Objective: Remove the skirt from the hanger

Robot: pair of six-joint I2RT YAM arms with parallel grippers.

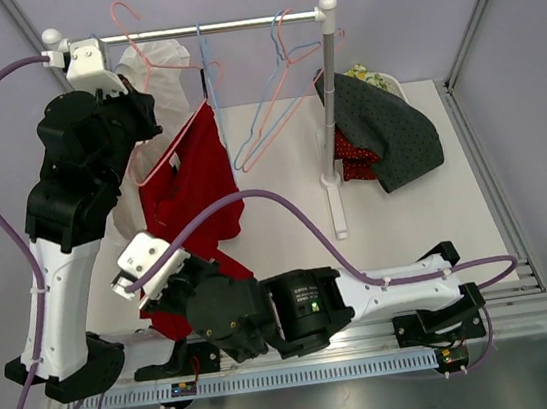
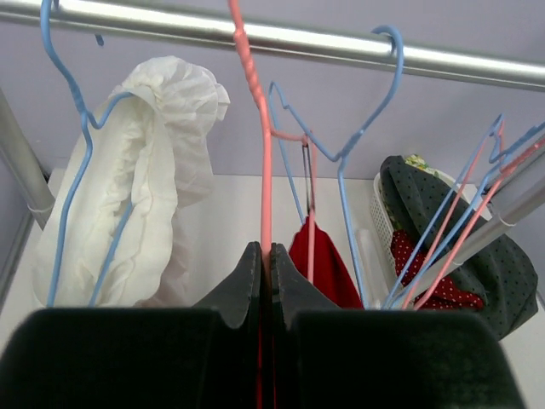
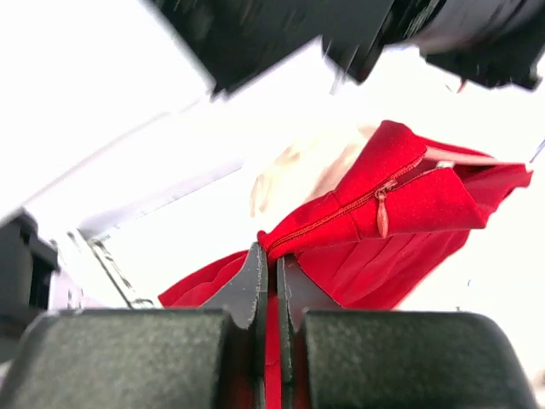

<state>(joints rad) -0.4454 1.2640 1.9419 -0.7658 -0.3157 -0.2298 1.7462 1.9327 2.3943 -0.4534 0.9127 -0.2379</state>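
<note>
The red skirt (image 1: 195,180) hangs from a pink wire hanger (image 1: 167,144) at the left of the rack and trails down to the table's near edge. My left gripper (image 1: 151,118) is high up beside the rail, shut on the pink hanger (image 2: 266,170); its gripper (image 2: 266,256) pinches the wire just below the neck. A bit of the skirt (image 2: 328,264) shows behind the jaws. Nearer, and about as high, my right gripper (image 1: 162,302) is shut on the skirt's edge. In the right wrist view that gripper (image 3: 272,260) clamps the fabric of the skirt (image 3: 400,230) next to the zip seam.
A white garment (image 1: 162,63) on a blue hanger (image 2: 68,85) hangs left of the skirt. Empty blue and pink hangers (image 1: 275,103) hang from the rail (image 1: 230,26). The rack post (image 1: 331,106) stands mid-table. A basket (image 2: 377,213) holding dark dotted cloth (image 1: 395,133) sits back right.
</note>
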